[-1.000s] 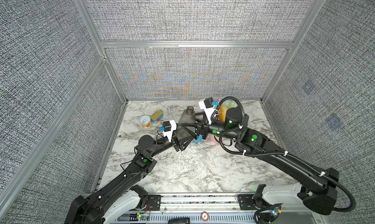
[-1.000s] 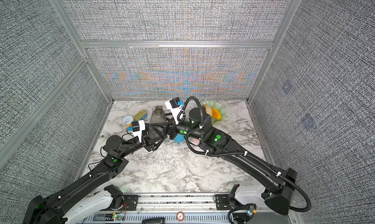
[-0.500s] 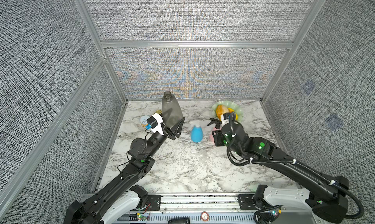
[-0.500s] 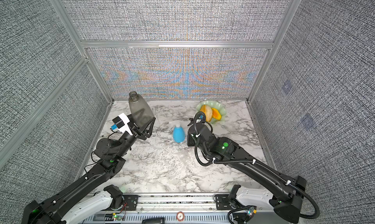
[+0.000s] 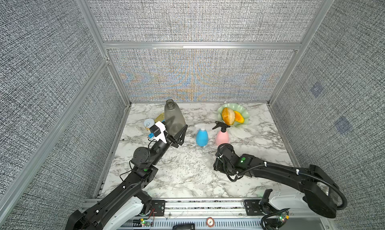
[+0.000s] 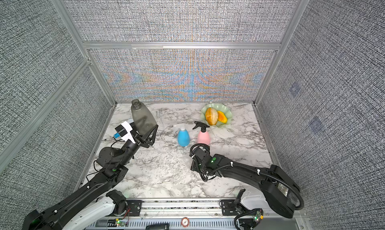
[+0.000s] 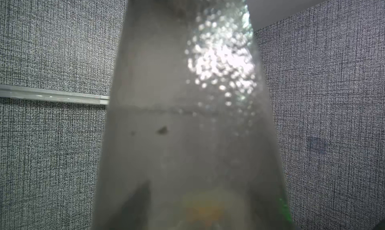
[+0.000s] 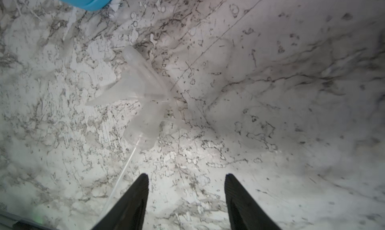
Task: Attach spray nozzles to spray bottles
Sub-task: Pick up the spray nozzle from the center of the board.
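My left gripper (image 5: 177,137) is shut on the lower body of the smoky grey spray bottle (image 5: 174,119), held up off the table, neck open and leaning toward the back left. That bottle (image 7: 187,114) fills the left wrist view. The blue bottle (image 5: 201,136) carries a white nozzle (image 5: 199,126) and the pink bottle (image 5: 222,137) a black nozzle (image 5: 220,125); both stand mid-table. My right gripper (image 8: 186,176) points down at the marble, open and empty. A translucent nozzle (image 8: 143,97) lies beyond its tips, its dip tube (image 8: 123,170) running past one finger (image 8: 135,197).
A green plate (image 5: 246,114) with orange fruit pieces sits at the back right, close behind the pink bottle. A tin can (image 5: 149,122) and a yellow object (image 5: 160,116) lie at the back left behind my left gripper. Fabric walls enclose three sides.
Both grippers were together at the grey bottle mid-table. My left arm has lifted it toward the back left. My right arm has drawn back and now points down at the table, open.
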You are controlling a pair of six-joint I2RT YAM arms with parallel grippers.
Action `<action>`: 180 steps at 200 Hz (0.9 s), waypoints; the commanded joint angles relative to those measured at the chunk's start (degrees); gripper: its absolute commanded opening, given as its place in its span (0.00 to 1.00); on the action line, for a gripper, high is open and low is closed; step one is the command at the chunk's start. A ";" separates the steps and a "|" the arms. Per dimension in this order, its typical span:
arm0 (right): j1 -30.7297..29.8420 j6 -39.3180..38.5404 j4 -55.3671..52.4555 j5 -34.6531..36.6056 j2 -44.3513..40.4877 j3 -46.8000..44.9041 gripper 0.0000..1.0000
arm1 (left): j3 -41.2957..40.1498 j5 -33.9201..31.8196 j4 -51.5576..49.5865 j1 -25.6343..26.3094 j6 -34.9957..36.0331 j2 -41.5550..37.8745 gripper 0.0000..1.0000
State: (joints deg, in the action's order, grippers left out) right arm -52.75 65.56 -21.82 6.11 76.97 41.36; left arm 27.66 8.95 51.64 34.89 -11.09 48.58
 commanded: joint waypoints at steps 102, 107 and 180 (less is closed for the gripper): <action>1.74 7.66 8.58 -5.37 12.71 5.12 0.47 | 0.88 3.40 1.20 0.00 -6.90 1.87 0.72; 2.05 7.57 8.42 -5.72 13.19 5.19 0.47 | 0.89 3.49 1.19 0.00 -7.16 1.89 0.72; 3.84 4.28 3.89 -5.65 11.14 3.60 0.45 | 1.08 4.31 1.31 0.00 -8.64 1.76 0.72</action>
State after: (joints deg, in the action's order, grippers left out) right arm -49.54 70.48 -15.09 0.99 88.64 45.32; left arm 28.23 12.16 51.70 34.89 -19.18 50.35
